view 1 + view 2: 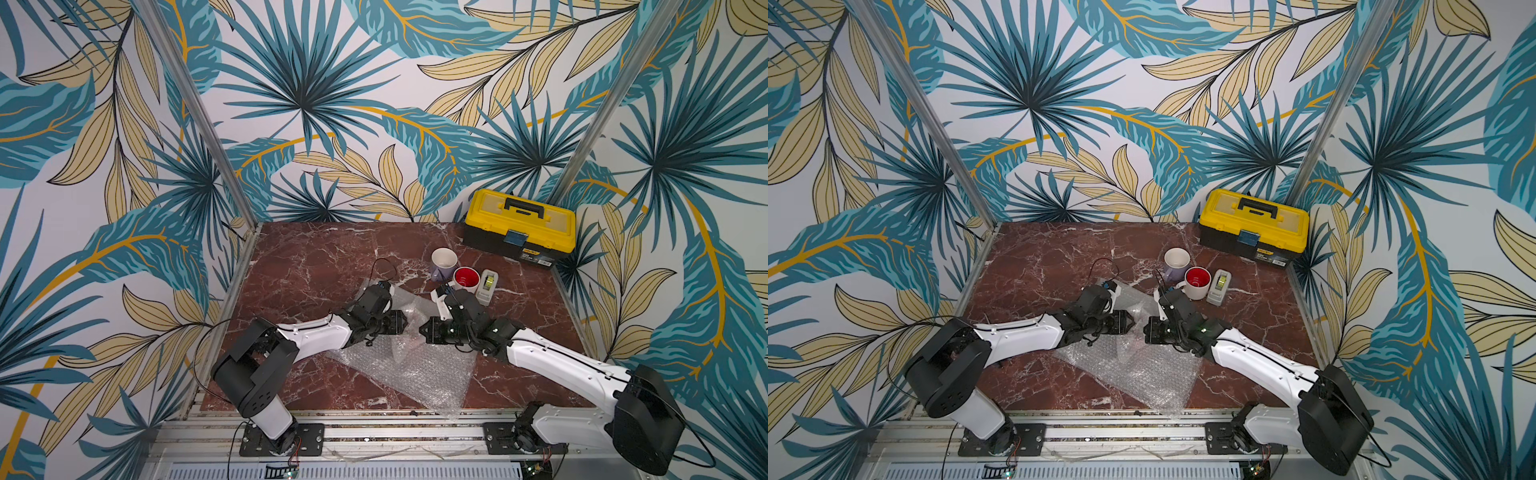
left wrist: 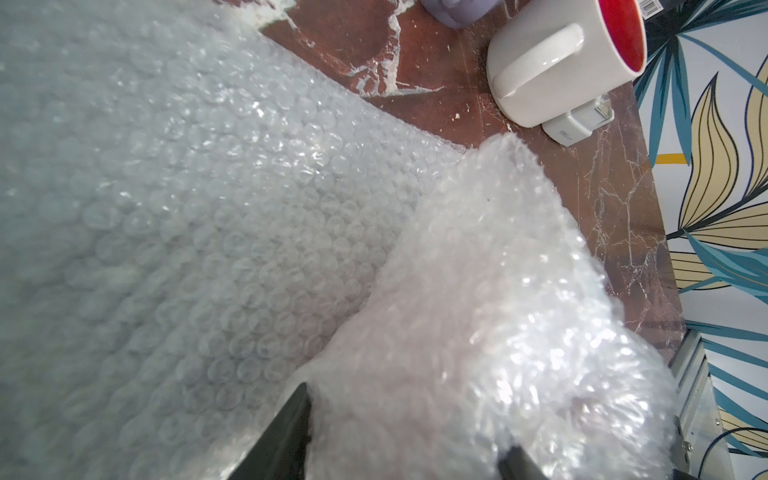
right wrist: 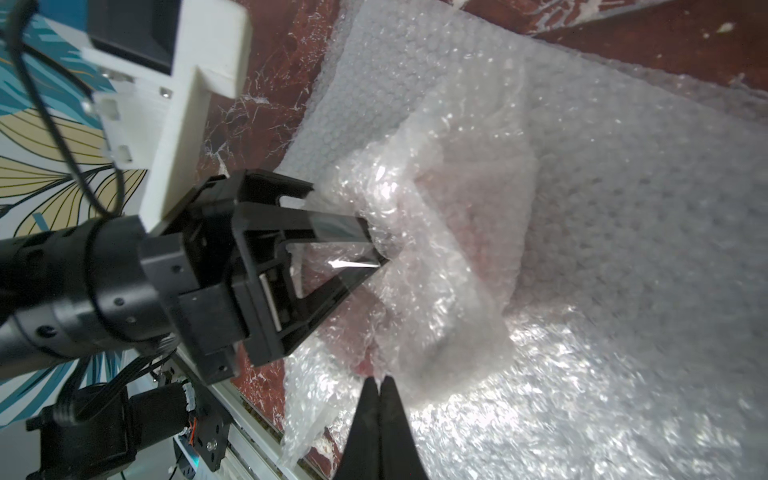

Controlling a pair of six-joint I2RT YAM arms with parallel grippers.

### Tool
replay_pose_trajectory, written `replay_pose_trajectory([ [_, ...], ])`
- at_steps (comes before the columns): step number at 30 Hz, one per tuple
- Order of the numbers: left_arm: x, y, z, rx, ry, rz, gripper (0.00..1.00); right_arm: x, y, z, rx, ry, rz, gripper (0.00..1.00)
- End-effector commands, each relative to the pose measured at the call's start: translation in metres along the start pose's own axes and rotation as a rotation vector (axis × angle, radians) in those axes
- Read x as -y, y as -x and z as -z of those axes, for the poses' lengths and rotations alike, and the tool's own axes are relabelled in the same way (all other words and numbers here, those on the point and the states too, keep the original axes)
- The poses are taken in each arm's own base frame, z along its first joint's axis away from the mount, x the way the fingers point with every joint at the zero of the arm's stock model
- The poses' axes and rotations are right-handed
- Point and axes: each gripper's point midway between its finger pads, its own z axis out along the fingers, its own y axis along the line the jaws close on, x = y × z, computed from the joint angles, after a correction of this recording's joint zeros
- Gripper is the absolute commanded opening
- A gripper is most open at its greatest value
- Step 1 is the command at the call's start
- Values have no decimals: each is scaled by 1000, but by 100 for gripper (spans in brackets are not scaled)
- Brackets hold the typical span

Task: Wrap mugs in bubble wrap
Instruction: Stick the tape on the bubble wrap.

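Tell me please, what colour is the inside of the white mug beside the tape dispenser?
Red; the white mug shows it best in a top view.

Open room: bare red-brown marble tabletop (image 1: 307, 266), frame centre-left.
Cluster of 3, right of centre: pale lavender ceramic mug (image 1: 443, 262), white red-lined mug (image 1: 466, 282), small grey tape dispenser (image 1: 487, 286).
Back right: yellow-and-black plastic toolbox (image 1: 519, 228).

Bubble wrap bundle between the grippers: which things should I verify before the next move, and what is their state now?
1. Left gripper grips the bundle: ok.
2. Right gripper shut at the bundle's fold; wrap pinched: cannot tell.
3. Contents fully covered: cannot tell; only a reddish tint shows.
4. Lavender mug and white mug upright, unwrapped: ok.
5. Flat sheet under the bundle: ok.
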Motion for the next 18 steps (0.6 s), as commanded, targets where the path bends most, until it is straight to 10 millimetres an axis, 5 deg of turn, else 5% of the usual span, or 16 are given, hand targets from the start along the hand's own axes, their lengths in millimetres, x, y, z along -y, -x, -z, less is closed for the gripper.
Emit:
replay_pose_trajectory([
  [1,-12,-13,-5,-47,51,-12,55,8,3,-2,53,-12,-107,0],
  [18,-11,-11,-6,-45,50,-13,55,13,1,-2,68,-25,-168,0],
])
